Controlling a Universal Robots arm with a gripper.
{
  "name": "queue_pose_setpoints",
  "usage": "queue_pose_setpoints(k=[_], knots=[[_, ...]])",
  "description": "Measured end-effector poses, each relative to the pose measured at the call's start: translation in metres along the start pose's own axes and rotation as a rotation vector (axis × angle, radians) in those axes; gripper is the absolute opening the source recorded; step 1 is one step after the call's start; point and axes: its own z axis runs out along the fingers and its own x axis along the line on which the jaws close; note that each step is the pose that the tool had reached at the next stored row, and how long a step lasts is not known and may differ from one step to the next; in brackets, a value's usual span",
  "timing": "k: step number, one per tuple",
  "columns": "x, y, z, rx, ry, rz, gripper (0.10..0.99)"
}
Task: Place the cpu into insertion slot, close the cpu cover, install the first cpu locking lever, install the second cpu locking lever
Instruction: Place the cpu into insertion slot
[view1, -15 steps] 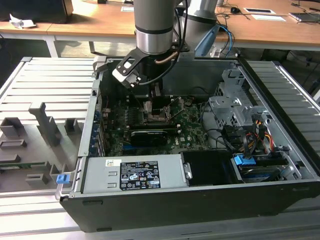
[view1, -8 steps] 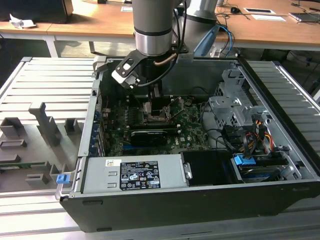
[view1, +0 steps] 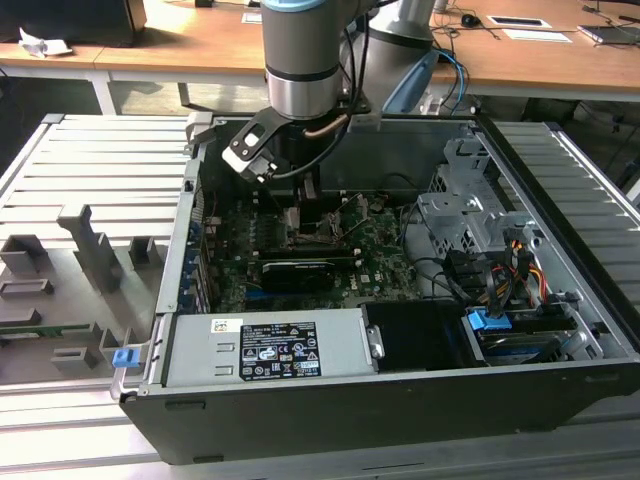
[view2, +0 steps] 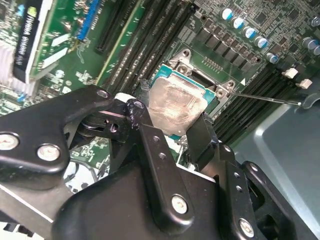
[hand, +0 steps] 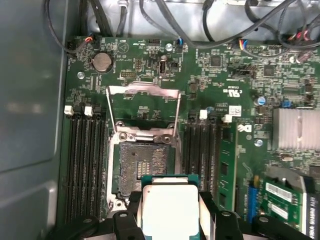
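In the exterior view the arm reaches down into the open computer case (view1: 400, 395), its claw (view1: 308, 200) low over the green board (view1: 390, 265). In the second wrist view two black fingers (view2: 150, 130) are closed to the chip's width, clamping opposite edges of the chip (view2: 175, 107) above the socket (view2: 202, 79). In the first wrist view the gripped chip overhangs one edge of the bare socket, and the cover (hand: 145, 107) is swung back on the far side.

The robot arm (view1: 302, 60) reaches down into an open computer case (view1: 400, 400) on a ribbed metal surface (view1: 90, 160), its pincer (view1: 309, 203) low over the green motherboard (view1: 385, 265). A labelled power supply (view1: 270, 348) sits at the case's near side; grey fixtures (view1: 90, 250) stand on the exterior view's left.
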Motion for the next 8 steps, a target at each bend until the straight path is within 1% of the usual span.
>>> queue_pose_setpoints(k=[2,8], knots=[[0.0039,0.001,0.0033,0.0,-0.0002,0.0,0.537],[0.008,0.0066,0.0096,0.0,-0.0002,0.0,0.537]])
